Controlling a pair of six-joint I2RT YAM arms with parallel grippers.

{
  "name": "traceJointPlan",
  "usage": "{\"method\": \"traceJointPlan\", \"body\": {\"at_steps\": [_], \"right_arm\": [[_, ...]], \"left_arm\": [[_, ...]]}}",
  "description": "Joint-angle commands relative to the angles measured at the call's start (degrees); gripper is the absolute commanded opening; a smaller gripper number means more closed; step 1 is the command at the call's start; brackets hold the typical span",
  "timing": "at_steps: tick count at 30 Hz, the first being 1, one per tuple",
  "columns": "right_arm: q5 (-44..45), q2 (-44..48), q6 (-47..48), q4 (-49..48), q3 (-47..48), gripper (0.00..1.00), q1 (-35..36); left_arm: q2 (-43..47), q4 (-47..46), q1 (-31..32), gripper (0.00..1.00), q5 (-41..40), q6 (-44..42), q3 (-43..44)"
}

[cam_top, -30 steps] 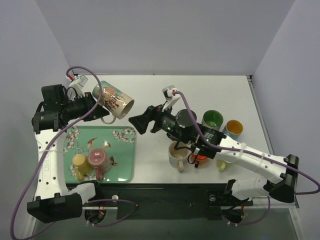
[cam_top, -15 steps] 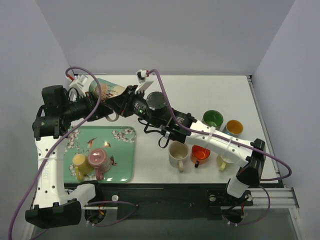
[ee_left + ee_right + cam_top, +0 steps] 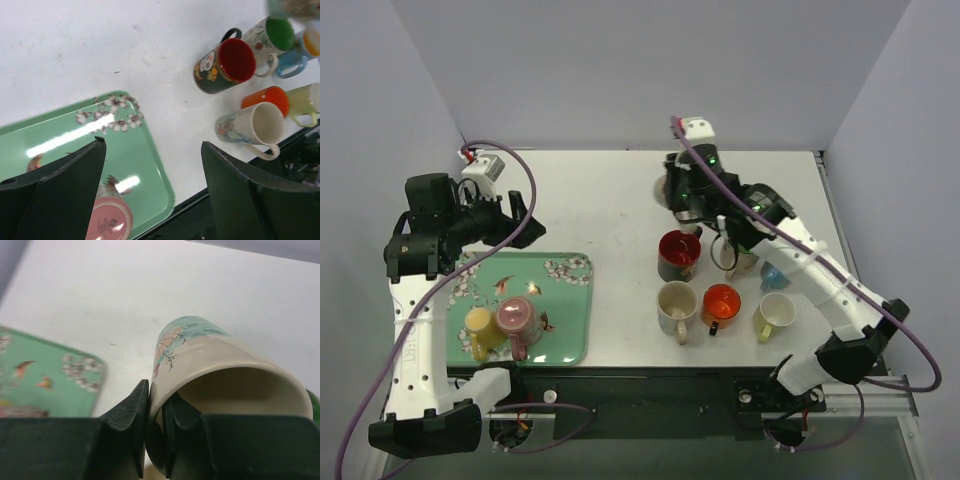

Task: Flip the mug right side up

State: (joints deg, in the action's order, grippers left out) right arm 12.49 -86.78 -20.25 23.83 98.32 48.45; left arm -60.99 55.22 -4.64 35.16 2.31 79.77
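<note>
White table [image 3: 610, 200] — pale grey-lilac walls [image 3: 620, 70] on three sides, a dark frame [image 3: 650, 390] along its near edge

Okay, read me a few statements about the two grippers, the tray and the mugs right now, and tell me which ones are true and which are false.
1. The left gripper is open and empty. True.
2. The right gripper pinches the floral mug by its rim. True.
3. The green tray holds nothing. False: a pink mug and a yellow mug sit on the tray.
4. The dark mug with the red inside sits on the tray. False: it stands mouth up on the table, apart from the tray.
</note>
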Motion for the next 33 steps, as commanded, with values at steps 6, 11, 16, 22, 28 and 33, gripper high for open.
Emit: {"method": "traceJointPlan", "body": {"at_steps": [6, 11, 16, 22, 28, 33], "right_arm": [[11.1, 15.1, 7.9, 26.6, -8.5, 0.00, -39.7], [1.0, 16.4, 4.6, 19.4, -18.0, 0.00, -61.5], [-5.8, 13.8, 0.8, 9.5, -27.6, 0.00, -71.2], [-11.4, 6.6, -2.4, 5.6, -31.4, 0.00, -73.8], [-7.9, -0.5, -2.4, 4.7, -31.2, 0.00, -73.5], [-8.3, -2.2, -2.6, 4.7, -31.0, 0.05, -73.3]], "left_arm": [[-0.7, 2.7, 0.1, 0.90, -11.4, -12.4, -1.4], [-0.2, 2.8, 0.2, 0.90, -10.9, -14.1, -3.5], [0.1, 3.7, 0.2, 0.92, -14.0, -16.5, -4.8], [1.1, 4.1, 0.2, 0.94, -14.9, -17.7, -7.7], [0.5, 8.3, 0.2, 0.95, -16.6, -21.1, -7.7], [0.6, 16.5, 0.2, 0.95, -22.3, -28.6, -7.3]]}}
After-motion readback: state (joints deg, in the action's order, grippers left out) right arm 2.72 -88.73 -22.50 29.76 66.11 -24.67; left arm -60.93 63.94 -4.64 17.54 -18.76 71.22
